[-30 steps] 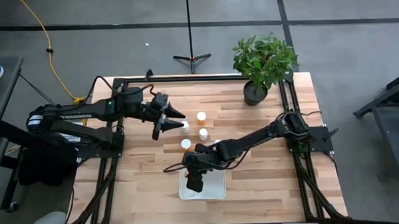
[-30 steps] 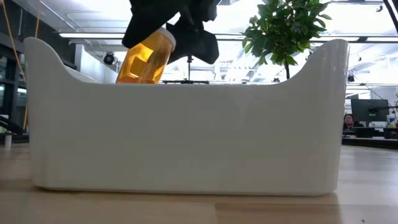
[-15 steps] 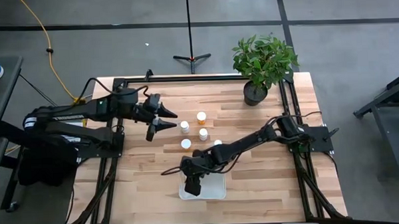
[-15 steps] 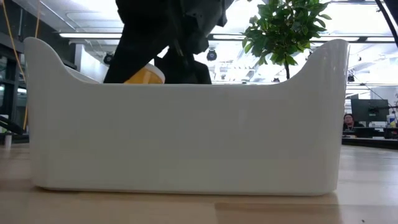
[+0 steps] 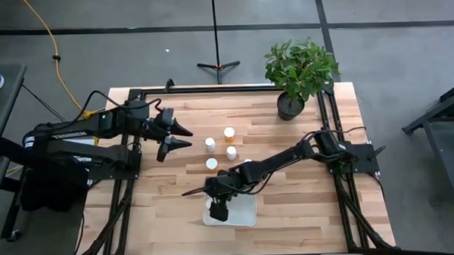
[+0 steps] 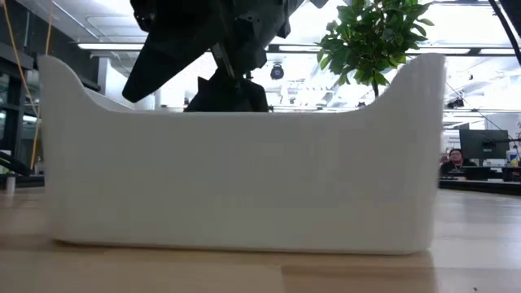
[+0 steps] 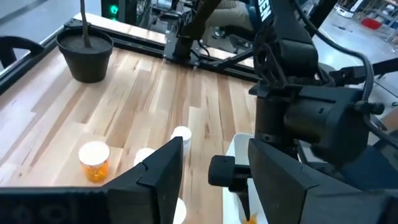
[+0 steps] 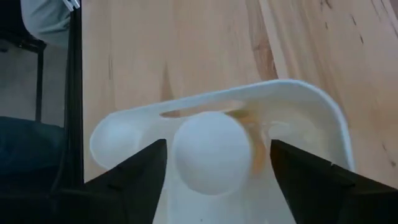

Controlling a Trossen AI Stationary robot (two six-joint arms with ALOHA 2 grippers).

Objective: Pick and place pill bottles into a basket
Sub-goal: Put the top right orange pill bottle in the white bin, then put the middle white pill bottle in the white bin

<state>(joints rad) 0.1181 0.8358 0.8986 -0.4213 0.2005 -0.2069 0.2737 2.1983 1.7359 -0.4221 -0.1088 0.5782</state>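
The whitish basket (image 5: 249,217) stands near the table's near edge, and its wall (image 6: 244,179) fills the low view. My right gripper (image 5: 218,211) reaches down into it, open. Its fingers stand on either side of a white-capped, orange-bodied pill bottle (image 8: 210,154) and a gap shows at each side of the cap. A second white cap (image 8: 115,142) lies in the basket beside it. Several white-capped bottles stand on the table around the middle (image 5: 210,143) (image 5: 229,133) (image 5: 232,151) (image 5: 211,164). My left gripper (image 5: 178,137) is open and empty, left of those bottles.
A potted plant (image 5: 290,105) stands at the far right corner. Dark frame rails run along the table's edges. The right arm lies across the table from the right side to the basket. Bare wood lies left and right of the basket.
My right gripper has gone down into the basket with the orange bottle, which has sunk out of sight behind the basket's wall in the low view. The basket has shifted a little. My left gripper has drawn back toward the table's left edge, away from the standing bottles.
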